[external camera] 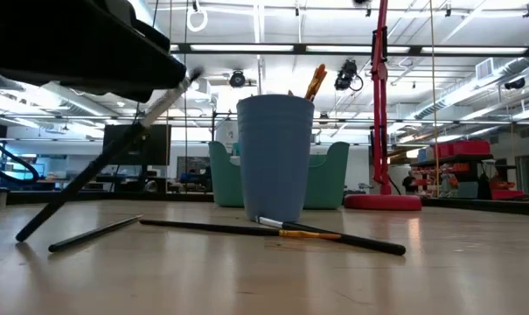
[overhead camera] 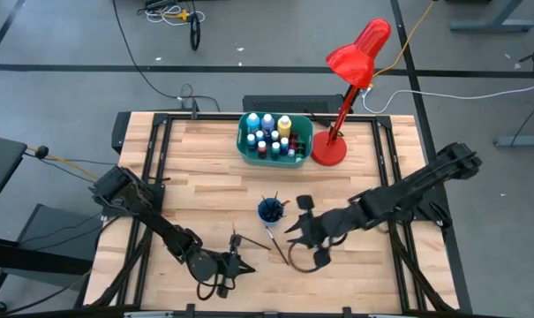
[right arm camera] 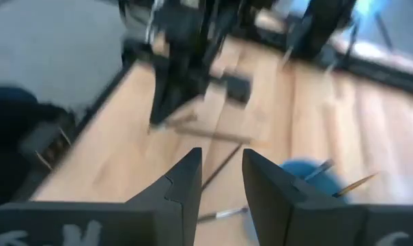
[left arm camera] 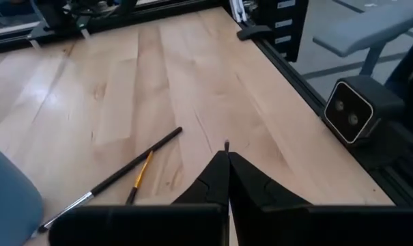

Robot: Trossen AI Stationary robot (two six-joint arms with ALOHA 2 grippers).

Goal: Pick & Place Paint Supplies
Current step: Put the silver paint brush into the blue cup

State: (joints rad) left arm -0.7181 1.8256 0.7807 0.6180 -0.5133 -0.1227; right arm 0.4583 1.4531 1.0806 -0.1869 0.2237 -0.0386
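My left gripper point(overhead camera: 234, 261) is near the table's near edge and is shut on a thin dark paintbrush point(external camera: 102, 157) that slants down toward the table. My right gripper point(overhead camera: 297, 231) hangs open just right of the blue cup point(overhead camera: 269, 210), touching nothing; its fingers point(right arm camera: 186, 181) stand apart. The cup holds a few brushes upright point(external camera: 315, 80). More brushes lie flat on the table in front of the cup: a black and yellow one point(external camera: 290, 231) and a dark one point(external camera: 93, 234). Small paint bottles point(overhead camera: 268, 134) stand in the teal tub. My left gripper pinches the dark paintbrush between its two shut fingers point(left arm camera: 213, 179). One end of the brush point(left arm camera: 226, 145) pokes out just past the fingertips. The brush is tilted, and its lower end point(external camera: 21, 236) is at the table top.
The teal tub point(overhead camera: 245, 146) and the red desk lamp's base point(overhead camera: 329, 152) stand at the far edge, the lamp's head point(overhead camera: 359, 51) above them. Bare wood lies left of the cup. Black rails point(overhead camera: 152, 168) frame the table.
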